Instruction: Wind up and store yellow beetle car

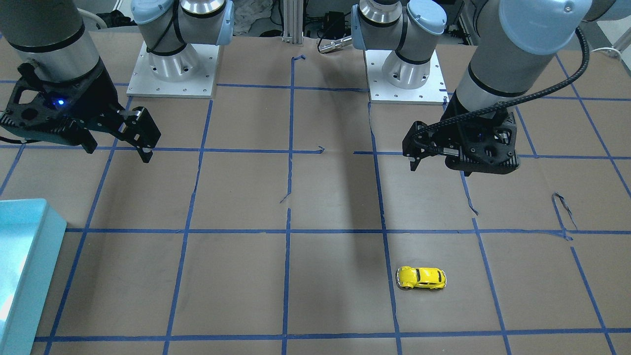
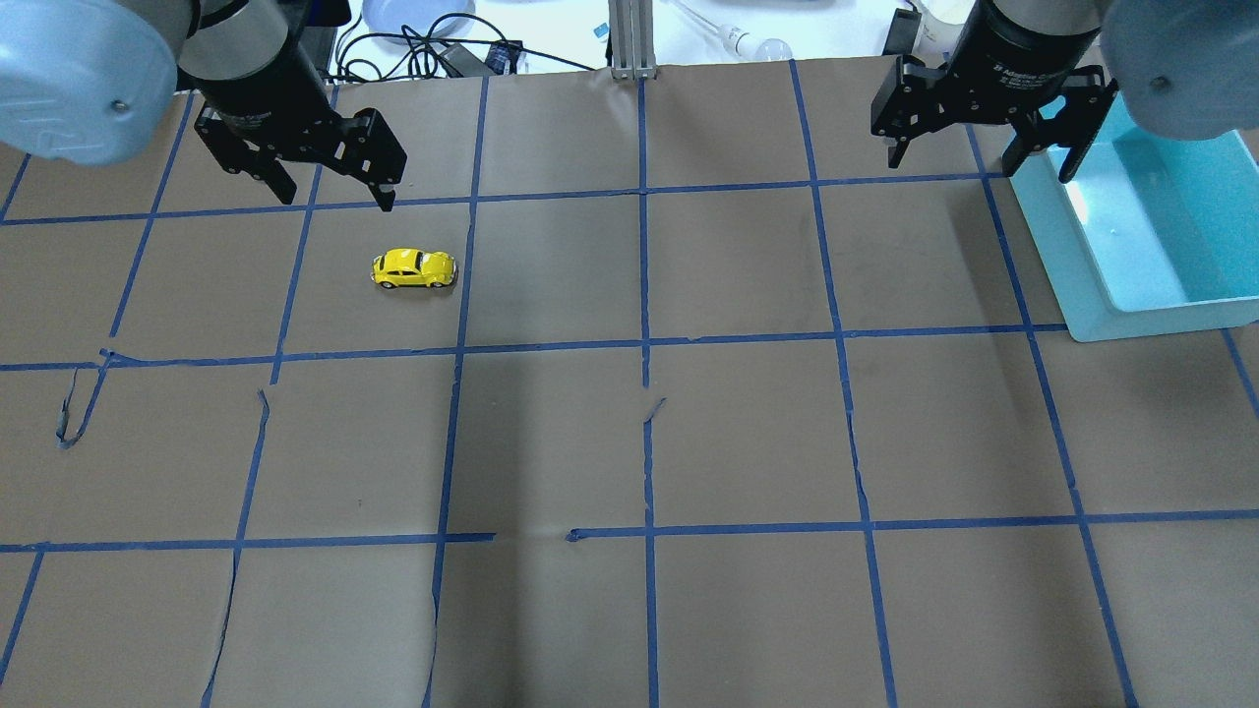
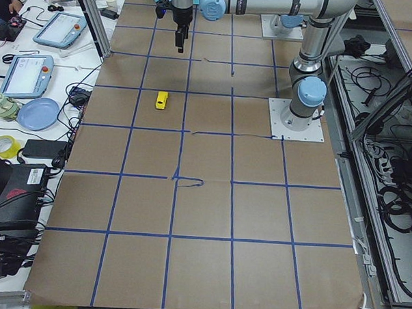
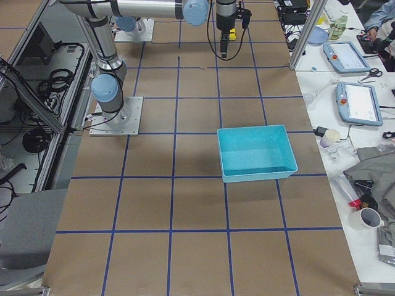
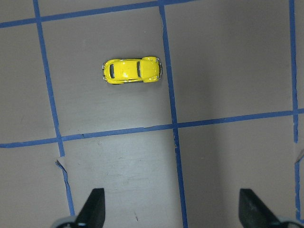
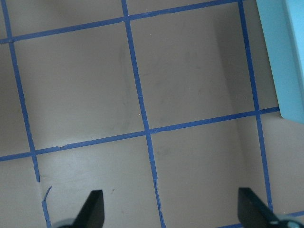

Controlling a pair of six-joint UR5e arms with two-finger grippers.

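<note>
1. Closest to the operators' side, the yellow beetle car (image 1: 422,278) stands on its wheels on the brown-papered surface (image 1: 335,197). It is inside one square of the blue tape grid (image 1: 291,230) and just beside a tape line. Its length runs across the surface, side to side as the robot faces it. Nothing touches it.
2. At about the same depth, at the edge on the robot's right, sits a turquoise bin (image 1: 49,222). It is open-topped and well apart from the car.
3. Further in, the left claw (image 5: 173,204) hangs above the surface with its fingers spread wide and nothing between them. In its wrist view the car lies ahead of the fingertips and to one side, well clear of both.
4. At similar depth on the other side, the right claw (image 2: 978,169) is likewise released, fingers wide apart and holding nothing. It hovers near the bin. Its wrist view shows only bare paper and tape below it, with the bin's wall at the frame's edge.
5. Furthest back, the two arm bases stand on metal mounting plates (image 1: 143,86), one for each arm, bolted to the surface on either side of the centre tape line.
</note>
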